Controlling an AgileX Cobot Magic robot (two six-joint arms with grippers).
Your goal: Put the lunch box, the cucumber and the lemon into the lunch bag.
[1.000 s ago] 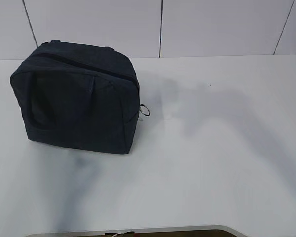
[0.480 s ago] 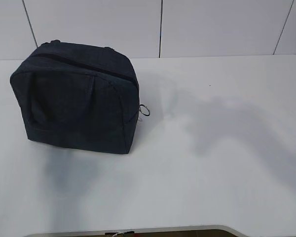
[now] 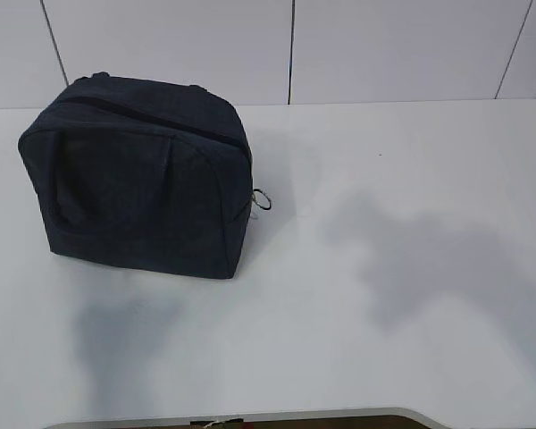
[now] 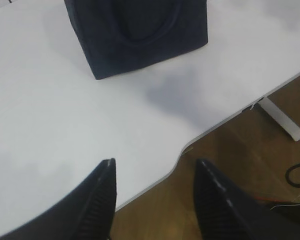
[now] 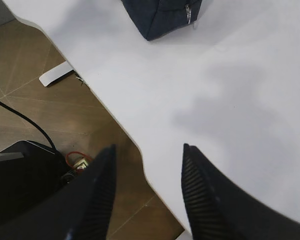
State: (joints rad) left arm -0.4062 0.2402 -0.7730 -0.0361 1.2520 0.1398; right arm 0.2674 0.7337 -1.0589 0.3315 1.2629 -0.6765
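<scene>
The dark navy lunch bag (image 3: 143,179) stands on the left of the white table (image 3: 393,223), zipped shut along its top, with the metal ring pull (image 3: 263,199) hanging at its right corner. It also shows at the top of the left wrist view as the lunch bag (image 4: 140,35) and in the right wrist view as the lunch bag (image 5: 162,15). The lunch box, the cucumber and the lemon are out of view. My left gripper (image 4: 155,167) hangs open and empty over the table's front edge. My right gripper (image 5: 149,150) is open and empty over that edge too. Neither arm shows in the exterior view.
Brown floor (image 4: 230,150) lies beyond the table's front edge, with a white table foot (image 4: 282,120). In the right wrist view a black box with cables (image 5: 25,175) sits on the floor. A white panelled wall (image 3: 384,45) runs behind the table.
The arms' shadows on the table have slid toward the front edge and away from the bag. The bag has not moved.
</scene>
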